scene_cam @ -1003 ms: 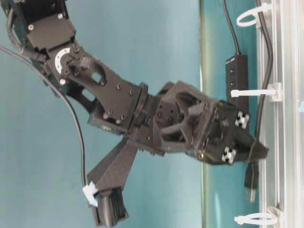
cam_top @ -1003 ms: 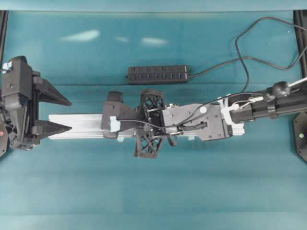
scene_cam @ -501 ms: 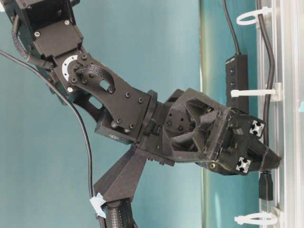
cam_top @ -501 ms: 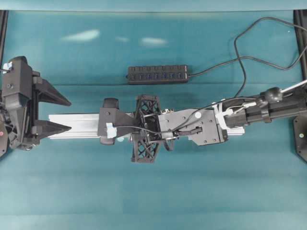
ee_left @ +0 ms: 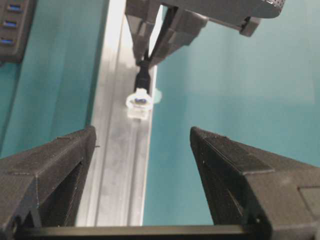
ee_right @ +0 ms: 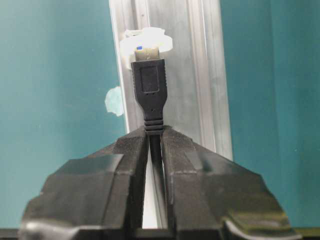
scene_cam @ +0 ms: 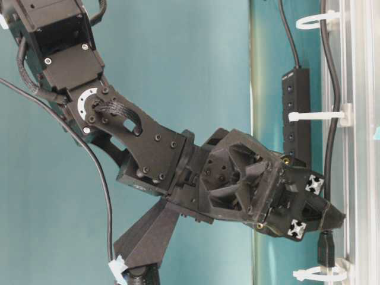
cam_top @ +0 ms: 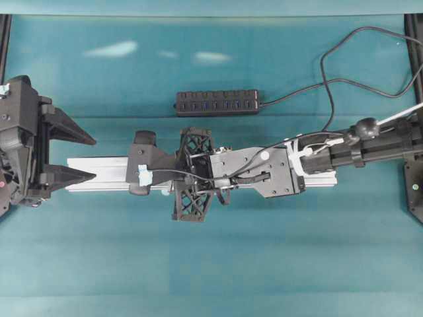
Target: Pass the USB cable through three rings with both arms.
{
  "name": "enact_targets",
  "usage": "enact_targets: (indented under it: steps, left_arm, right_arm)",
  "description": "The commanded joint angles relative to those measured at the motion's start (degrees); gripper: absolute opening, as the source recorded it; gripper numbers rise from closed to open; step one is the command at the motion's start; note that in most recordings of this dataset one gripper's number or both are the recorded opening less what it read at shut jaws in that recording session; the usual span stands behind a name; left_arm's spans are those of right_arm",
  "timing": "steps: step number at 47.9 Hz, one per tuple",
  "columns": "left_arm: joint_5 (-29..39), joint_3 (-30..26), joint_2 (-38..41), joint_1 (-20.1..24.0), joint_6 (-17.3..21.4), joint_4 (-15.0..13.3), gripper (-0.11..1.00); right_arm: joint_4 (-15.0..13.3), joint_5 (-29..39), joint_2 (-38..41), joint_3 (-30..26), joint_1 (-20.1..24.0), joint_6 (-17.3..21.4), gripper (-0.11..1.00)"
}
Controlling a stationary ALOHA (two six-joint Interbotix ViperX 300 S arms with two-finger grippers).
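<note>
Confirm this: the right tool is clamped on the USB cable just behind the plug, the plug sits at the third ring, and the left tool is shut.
Wrong on one count: the left tool is open, fingers wide apart in the left wrist view. The right tool does clamp the USB cable behind the plug, at the third ring.

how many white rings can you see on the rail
3, all in the table-level view along the rail: top ring, with the USB cable through it; middle ring; bottom ring, just past the plug.

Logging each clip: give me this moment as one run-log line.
right pincer: shut on cable | plug tip at third ring | two rings threaded | left pincer: open, waiting at rail end
</note>
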Motion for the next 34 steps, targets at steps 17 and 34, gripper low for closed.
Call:
enact_targets:
  steps: [17,34]
  left_arm:
    - [-0.3,-0.5,-0.1,-0.1,0.2,0.1,0.83]
    - [-0.4,-0.5,-0.1,-0.1,0.2,0.1,0.83]
  right_arm:
    - [-0.1,-0.5,0.4,-2.6,-0.1,-0.4,-0.08]
    - [0.1,-0.5,2.0,-4.9,-0.1,-0.5,-0.08]
